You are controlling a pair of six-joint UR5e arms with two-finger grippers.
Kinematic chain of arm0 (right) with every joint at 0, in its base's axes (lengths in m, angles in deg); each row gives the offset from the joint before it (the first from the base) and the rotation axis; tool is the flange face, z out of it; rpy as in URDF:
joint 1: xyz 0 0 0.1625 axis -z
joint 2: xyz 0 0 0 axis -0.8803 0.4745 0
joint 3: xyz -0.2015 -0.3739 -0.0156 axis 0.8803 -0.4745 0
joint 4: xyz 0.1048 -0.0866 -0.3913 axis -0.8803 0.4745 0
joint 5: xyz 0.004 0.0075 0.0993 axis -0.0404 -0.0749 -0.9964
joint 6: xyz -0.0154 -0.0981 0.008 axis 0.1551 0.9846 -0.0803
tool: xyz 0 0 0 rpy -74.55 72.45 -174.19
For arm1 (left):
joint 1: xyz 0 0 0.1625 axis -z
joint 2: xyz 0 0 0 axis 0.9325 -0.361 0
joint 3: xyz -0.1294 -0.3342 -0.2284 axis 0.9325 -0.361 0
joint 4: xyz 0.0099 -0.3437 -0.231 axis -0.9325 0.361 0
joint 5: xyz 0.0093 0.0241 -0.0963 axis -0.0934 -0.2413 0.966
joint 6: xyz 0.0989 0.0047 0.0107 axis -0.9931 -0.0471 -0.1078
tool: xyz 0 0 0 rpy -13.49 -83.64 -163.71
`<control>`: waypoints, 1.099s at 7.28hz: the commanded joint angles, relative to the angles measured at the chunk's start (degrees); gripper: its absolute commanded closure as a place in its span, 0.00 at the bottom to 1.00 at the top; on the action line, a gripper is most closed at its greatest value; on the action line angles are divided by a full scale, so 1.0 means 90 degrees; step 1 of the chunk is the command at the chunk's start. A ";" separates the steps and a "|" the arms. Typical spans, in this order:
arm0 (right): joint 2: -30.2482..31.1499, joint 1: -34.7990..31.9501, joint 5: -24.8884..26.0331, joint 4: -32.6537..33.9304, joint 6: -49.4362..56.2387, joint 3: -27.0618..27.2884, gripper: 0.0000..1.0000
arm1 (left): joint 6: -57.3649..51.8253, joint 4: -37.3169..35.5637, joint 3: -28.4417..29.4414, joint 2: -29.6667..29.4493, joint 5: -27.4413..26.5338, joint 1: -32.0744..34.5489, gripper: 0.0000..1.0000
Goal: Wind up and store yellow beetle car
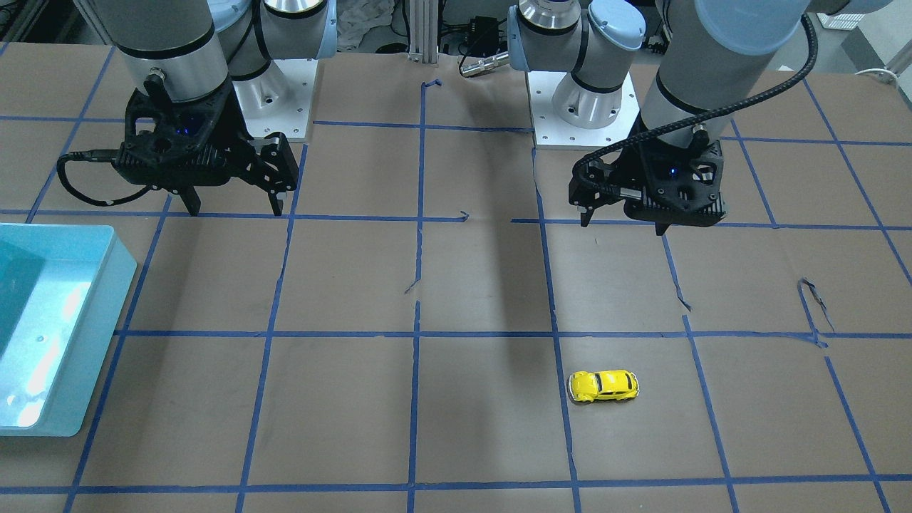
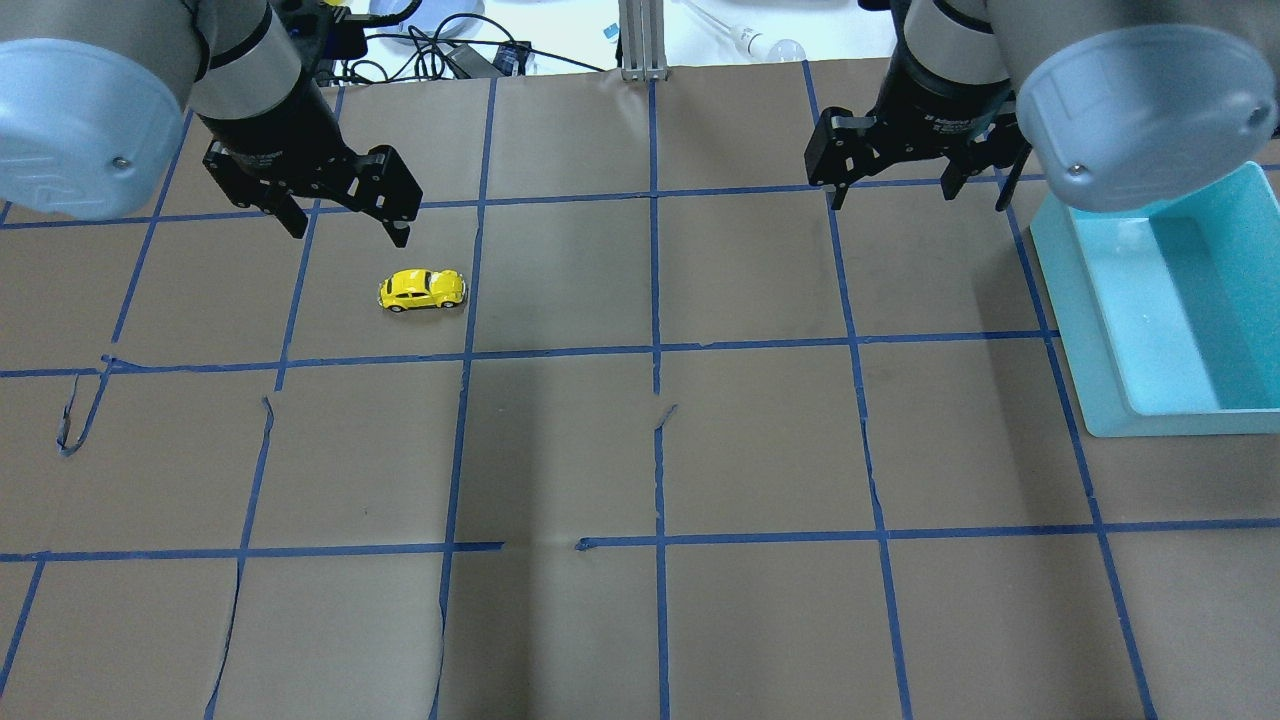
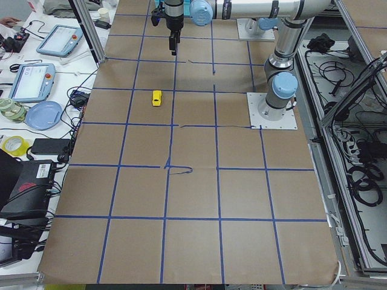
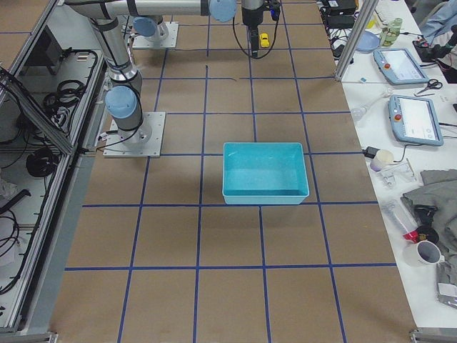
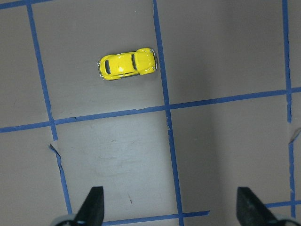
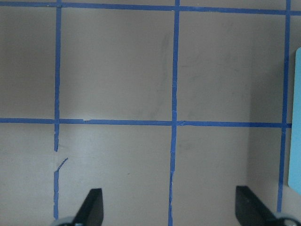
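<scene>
The yellow beetle car [image 2: 422, 290] stands on its wheels on the brown paper table, in my left half. It also shows in the front view [image 1: 603, 385], the left side view [image 3: 156, 98], the right side view [image 4: 264, 39] and the left wrist view [image 5: 127, 64]. My left gripper [image 2: 350, 232] hangs open and empty above the table, a little short of the car on the robot's side; it also shows in the front view [image 1: 623, 224] and the left wrist view [image 5: 170, 207]. My right gripper [image 2: 915, 200] is open and empty, far from the car, near the bin.
A light-blue open bin [image 2: 1085, 320] sits at the table's right side, beside my right gripper; it also shows in the front view [image 1: 107, 285] and the right side view [image 4: 263, 191]. Blue tape lines grid the brown paper. Arm bases [image 1: 584, 107] stand at the robot's edge.
</scene>
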 commanded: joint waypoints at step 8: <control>0.0010 0.0010 0.0000 0.0076 -0.0008 0.0107 0.00 | 0.0061 -0.0108 -0.0010 -0.0058 0.0018 0.0003 0.00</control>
